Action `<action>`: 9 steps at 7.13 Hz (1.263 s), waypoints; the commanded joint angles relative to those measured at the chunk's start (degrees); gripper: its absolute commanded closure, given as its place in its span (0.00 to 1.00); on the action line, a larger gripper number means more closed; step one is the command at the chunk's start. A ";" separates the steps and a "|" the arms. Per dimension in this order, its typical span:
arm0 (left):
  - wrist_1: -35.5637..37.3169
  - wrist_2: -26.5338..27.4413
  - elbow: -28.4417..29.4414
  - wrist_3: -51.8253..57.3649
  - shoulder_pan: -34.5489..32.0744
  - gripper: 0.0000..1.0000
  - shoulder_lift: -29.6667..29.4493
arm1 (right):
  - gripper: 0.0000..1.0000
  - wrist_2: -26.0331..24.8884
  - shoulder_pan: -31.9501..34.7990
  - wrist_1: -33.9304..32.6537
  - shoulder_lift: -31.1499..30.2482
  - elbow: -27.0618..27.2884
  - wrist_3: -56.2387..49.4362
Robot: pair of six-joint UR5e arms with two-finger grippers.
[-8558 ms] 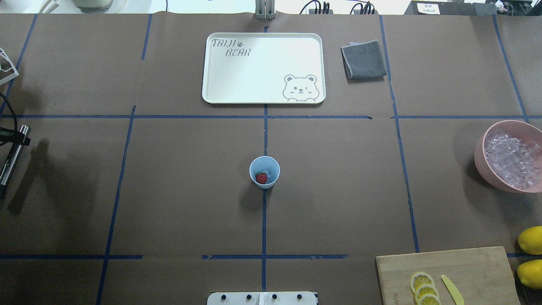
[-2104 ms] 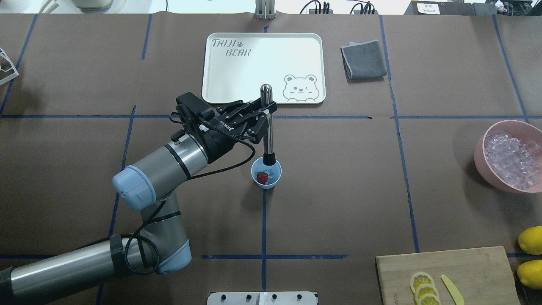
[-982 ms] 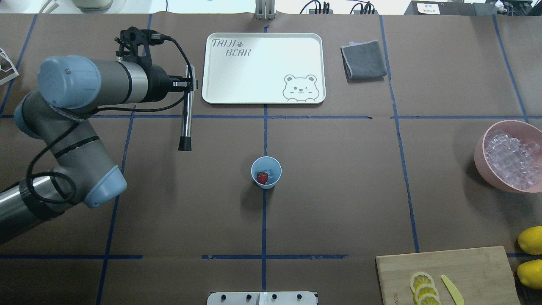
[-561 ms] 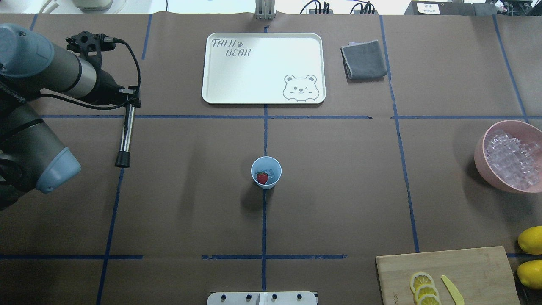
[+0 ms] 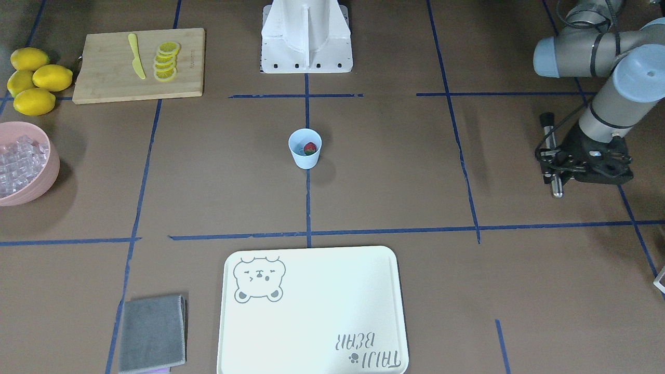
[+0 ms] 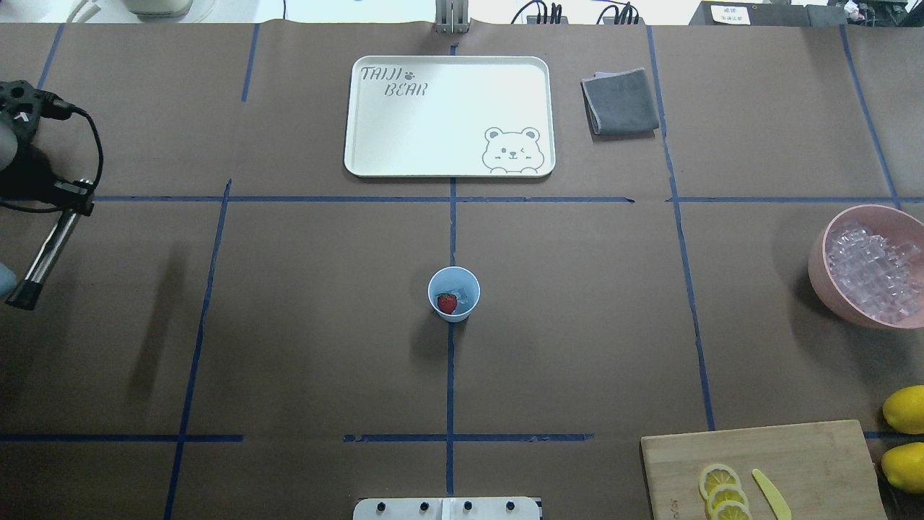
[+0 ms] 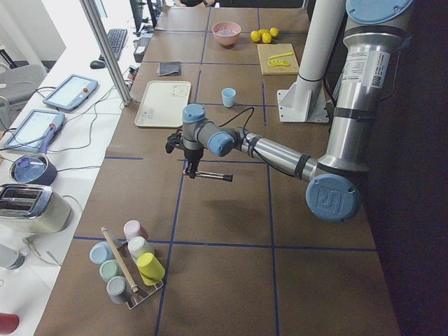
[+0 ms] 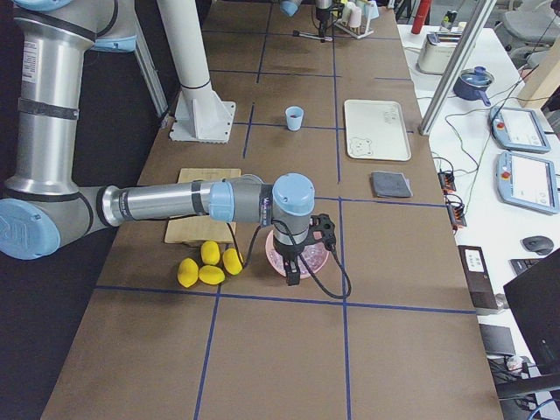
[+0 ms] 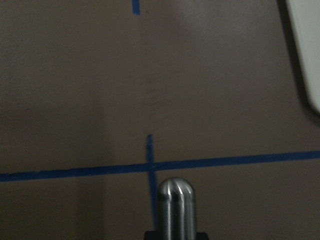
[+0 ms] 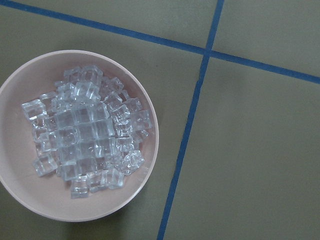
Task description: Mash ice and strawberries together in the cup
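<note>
The pale-blue cup [image 6: 453,283] stands upright at the table's middle, also in the front view [image 5: 305,156]. Inside it lie a red strawberry [image 6: 447,303] and a clear ice cube [image 6: 465,296]. My left gripper [image 6: 70,195] is at the table's far left, far from the cup, shut on a metal muddler [image 6: 45,253] with a black tip. The muddler is tilted low over the table [image 5: 550,150]. My right gripper [image 8: 293,262] shows only in the right side view, above the pink bowl [image 10: 150,150] of ice [image 10: 85,140]. I cannot tell whether it is open or shut.
A white bear tray [image 6: 447,115] and a grey cloth [image 6: 621,101] lie at the far side. The pink ice bowl [image 6: 819,253], lemons [image 6: 906,408] and a cutting board [image 6: 794,448] with lemon slices are on the right. A rack of cups [image 7: 129,269] stands beyond the left end.
The left arm lifted the muddler out of the cup and carried it leftwards to the table's left edge. The cup, strawberry and ice cube stay in place.
</note>
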 commanded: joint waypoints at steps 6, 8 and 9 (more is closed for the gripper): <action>-31.54 -0.27 19.40 -7.45 -3.47 1.00 7.09 | 0.00 0.00 -0.04 0.00 -0.15 0.12 0.00; -31.37 -0.27 19.41 -7.45 -3.47 0.99 7.18 | 0.00 0.00 0.05 0.09 -0.15 0.12 0.00; -31.54 -0.18 19.76 -7.45 -3.47 0.53 7.61 | 0.00 0.00 -0.04 0.00 -0.15 0.12 0.00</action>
